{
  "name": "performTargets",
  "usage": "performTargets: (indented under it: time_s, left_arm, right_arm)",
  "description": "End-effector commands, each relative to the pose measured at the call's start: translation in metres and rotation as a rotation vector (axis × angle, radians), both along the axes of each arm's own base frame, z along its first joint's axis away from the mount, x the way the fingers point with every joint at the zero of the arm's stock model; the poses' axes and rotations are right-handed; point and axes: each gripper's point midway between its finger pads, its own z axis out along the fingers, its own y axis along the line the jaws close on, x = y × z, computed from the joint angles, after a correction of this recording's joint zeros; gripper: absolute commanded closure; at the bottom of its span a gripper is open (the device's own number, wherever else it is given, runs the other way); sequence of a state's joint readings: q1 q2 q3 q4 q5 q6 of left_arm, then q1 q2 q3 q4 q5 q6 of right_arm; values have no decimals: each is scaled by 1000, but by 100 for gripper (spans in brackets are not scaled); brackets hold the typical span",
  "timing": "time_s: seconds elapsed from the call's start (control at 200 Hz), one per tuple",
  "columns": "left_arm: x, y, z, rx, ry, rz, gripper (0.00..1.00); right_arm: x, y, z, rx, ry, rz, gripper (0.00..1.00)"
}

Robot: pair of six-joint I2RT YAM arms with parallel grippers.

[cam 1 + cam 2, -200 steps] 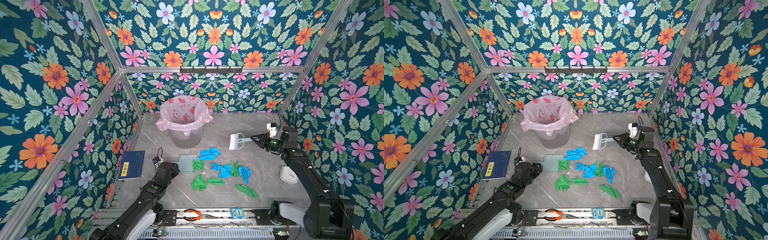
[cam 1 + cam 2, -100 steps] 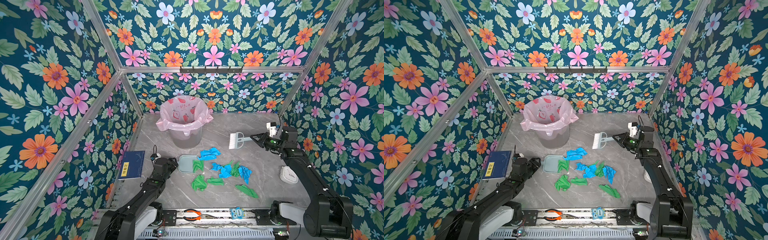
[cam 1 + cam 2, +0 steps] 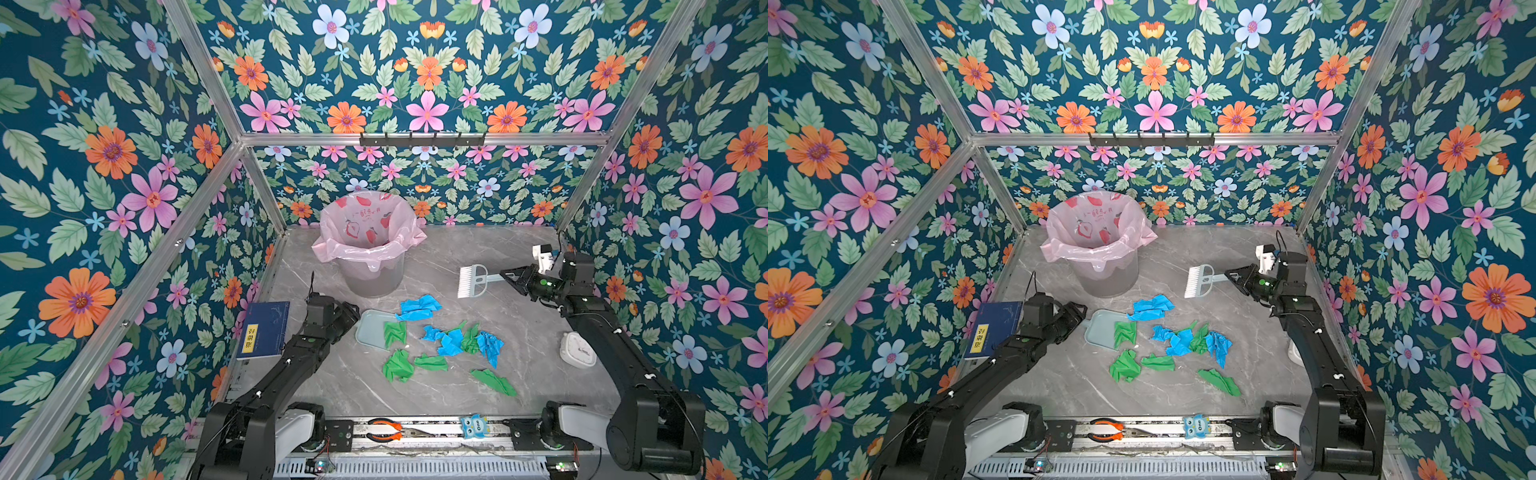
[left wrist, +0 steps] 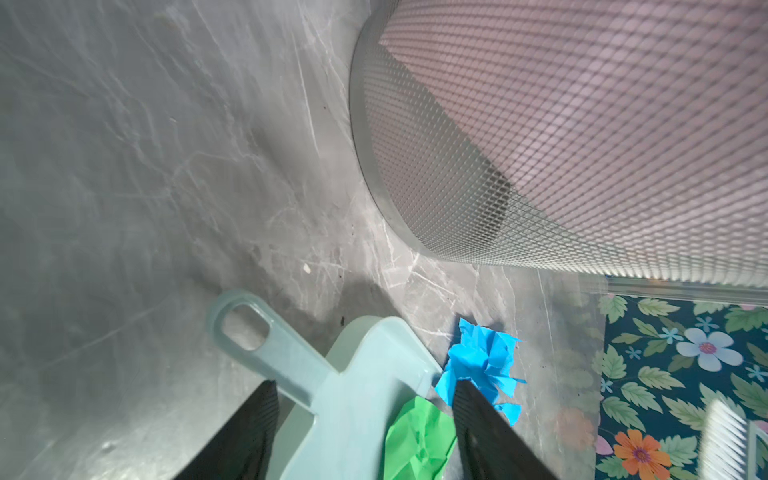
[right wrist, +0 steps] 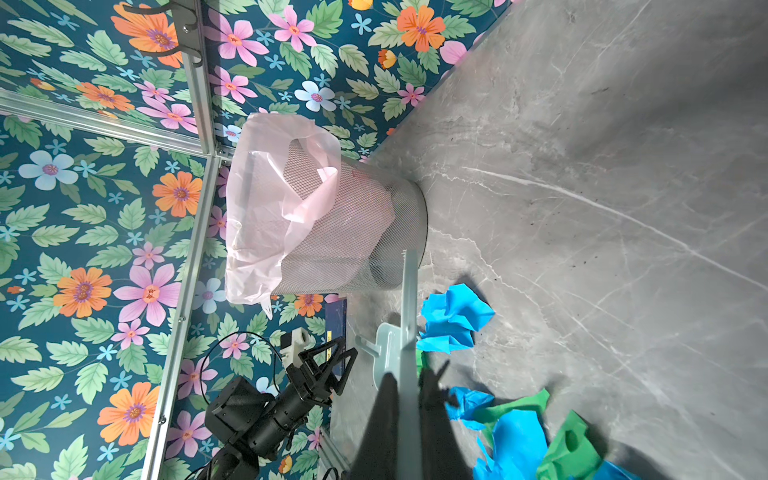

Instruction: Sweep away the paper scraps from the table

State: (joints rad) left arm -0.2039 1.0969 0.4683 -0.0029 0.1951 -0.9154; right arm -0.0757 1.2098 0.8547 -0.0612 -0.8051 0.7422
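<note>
Right gripper (image 3: 504,275) clamps the white-bristled pale-blue plastic brush (image 3: 473,281); left gripper (image 4: 363,384), jaws apart, is empty above the pale-blue plastic dustpan (image 4: 353,419).

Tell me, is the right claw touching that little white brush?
Touching. In the right wrist view the right gripper is shut on the hand brush, its pale handle clamped between both fingers.

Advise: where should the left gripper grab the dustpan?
The handle: a narrow flat strip off the back of the dustpan, pointing at the left arm, away from the scraps. Come from above on that side, left gripper open, jaws across its width, probably just behind the pan.
</note>
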Motion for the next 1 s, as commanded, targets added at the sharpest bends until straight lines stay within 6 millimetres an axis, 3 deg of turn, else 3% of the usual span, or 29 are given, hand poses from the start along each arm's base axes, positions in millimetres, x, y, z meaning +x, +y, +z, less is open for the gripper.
performTargets:
  time_s: [0.0, 0.225, 0.315, 0.445, 0.54, 0.765, 0.89, 0.995]
  left_arm:
    - [-22, 9, -18, 66, 146, -6, 29]
    - [-31, 18, -31, 99, 277, 8, 30]
    - [-23, 25, -19, 148, 247, 16, 32]
    - [-10, 39, 6, 220, 108, 54, 25]
    - [-2, 47, 13, 233, 21, 76, 23]
    - [7, 42, 1, 154, -97, 66, 23]
    - [11, 33, 6, 71, -177, 52, 23]
    - [12, 27, 0, 44, -154, 35, 24]
  right_arm:
    - [1, 1, 2, 7, -6, 6, 100]
    - [0, 2, 6, 11, -10, 9, 100]
    - [0, 2, 7, 10, -13, 11, 100]
    - [1, 2, 8, 11, -16, 13, 100]
    - [3, 3, 8, 17, -14, 18, 100]
    - [5, 5, 10, 32, -20, 28, 100]
    - [5, 5, 12, 30, -27, 32, 100]
    - [5, 5, 11, 31, -21, 31, 100]
